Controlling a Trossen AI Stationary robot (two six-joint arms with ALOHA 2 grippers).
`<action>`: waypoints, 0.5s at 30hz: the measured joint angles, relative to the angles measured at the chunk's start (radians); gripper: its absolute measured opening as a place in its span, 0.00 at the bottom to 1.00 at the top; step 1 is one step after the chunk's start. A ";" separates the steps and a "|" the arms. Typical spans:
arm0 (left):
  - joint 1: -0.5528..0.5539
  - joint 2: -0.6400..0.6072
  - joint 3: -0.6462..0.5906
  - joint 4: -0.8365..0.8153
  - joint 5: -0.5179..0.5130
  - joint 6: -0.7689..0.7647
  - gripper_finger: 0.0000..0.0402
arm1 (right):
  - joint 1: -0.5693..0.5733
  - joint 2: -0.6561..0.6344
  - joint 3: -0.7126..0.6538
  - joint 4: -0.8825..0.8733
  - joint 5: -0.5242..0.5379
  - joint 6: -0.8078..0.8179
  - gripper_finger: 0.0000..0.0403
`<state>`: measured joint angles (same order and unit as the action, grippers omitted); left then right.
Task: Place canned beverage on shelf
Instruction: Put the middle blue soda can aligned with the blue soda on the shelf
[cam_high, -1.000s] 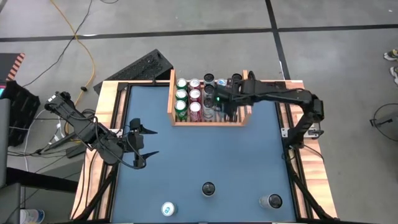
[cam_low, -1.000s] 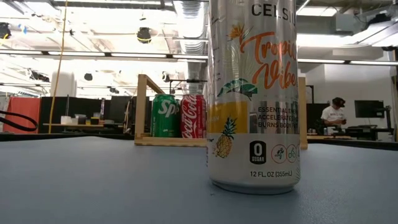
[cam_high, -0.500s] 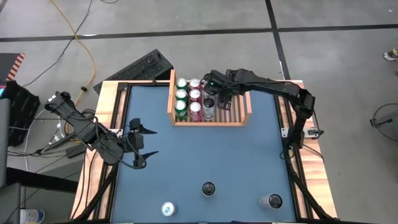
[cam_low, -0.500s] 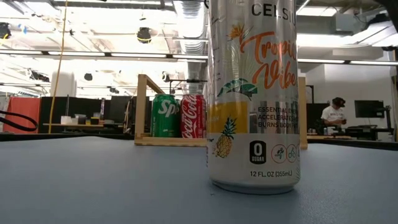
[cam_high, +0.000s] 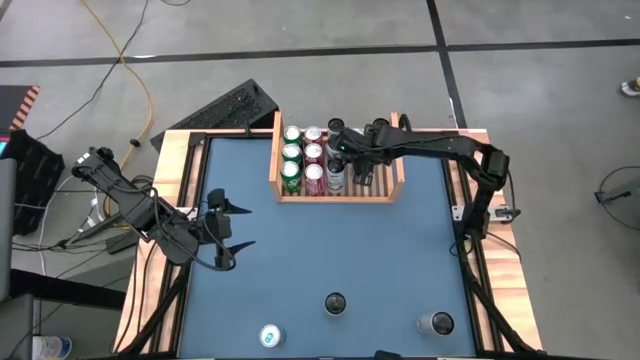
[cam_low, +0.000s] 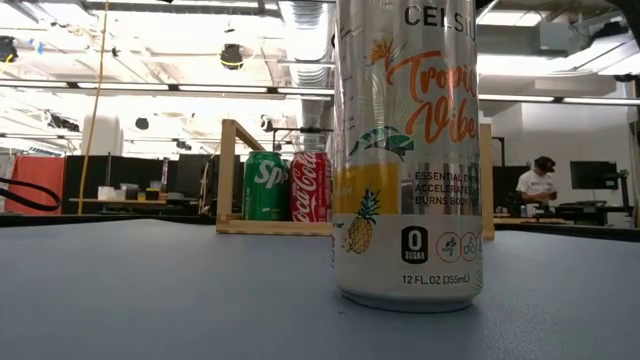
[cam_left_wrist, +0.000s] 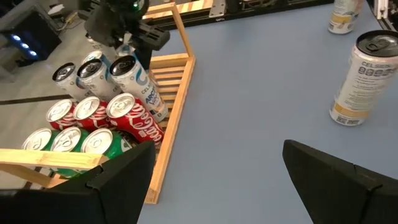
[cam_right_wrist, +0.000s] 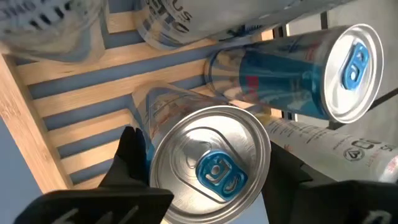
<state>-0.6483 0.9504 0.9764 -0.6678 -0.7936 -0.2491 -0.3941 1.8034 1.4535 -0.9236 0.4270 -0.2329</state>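
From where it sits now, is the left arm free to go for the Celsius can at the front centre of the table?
Probably yes. The left gripper hangs open and empty over bare table, and nothing stands between it and the Celsius can. The right gripper is busy over the shelf, well clear.

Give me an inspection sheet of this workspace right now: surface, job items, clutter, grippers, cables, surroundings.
Surface: blue table top with a wooden border.
Job's things: the shelf holds green cans, red cans and slim pale cans in rows. Three cans stand loose at the table's near edge: dark-topped can, white-topped can, silver can.
Clutter: nothing seen on the table top beyond the cans.
Grippers: right gripper is over the shelf, its fingers either side of a slim can; whether it grips, cannot tell. Left gripper waits open over the table's left side.
Cables: yellow cable and dark cables on the floor, left.
Surroundings: concrete floor; a person at a desk far behind.
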 joint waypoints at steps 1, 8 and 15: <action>0.000 0.000 0.000 0.000 -0.004 -0.003 0.85 | -0.001 0.000 0.001 0.000 0.000 -0.004 0.38; 0.000 0.000 0.000 0.000 -0.011 -0.016 0.85 | -0.017 0.004 0.028 0.017 0.000 -0.058 0.38; 0.000 0.000 0.000 0.000 -0.031 -0.015 0.85 | -0.030 0.005 0.042 0.054 -0.006 -0.078 0.38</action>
<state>-0.6483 0.9504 0.9764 -0.6678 -0.8242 -0.2642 -0.4236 1.8080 1.4952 -0.8696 0.4206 -0.3107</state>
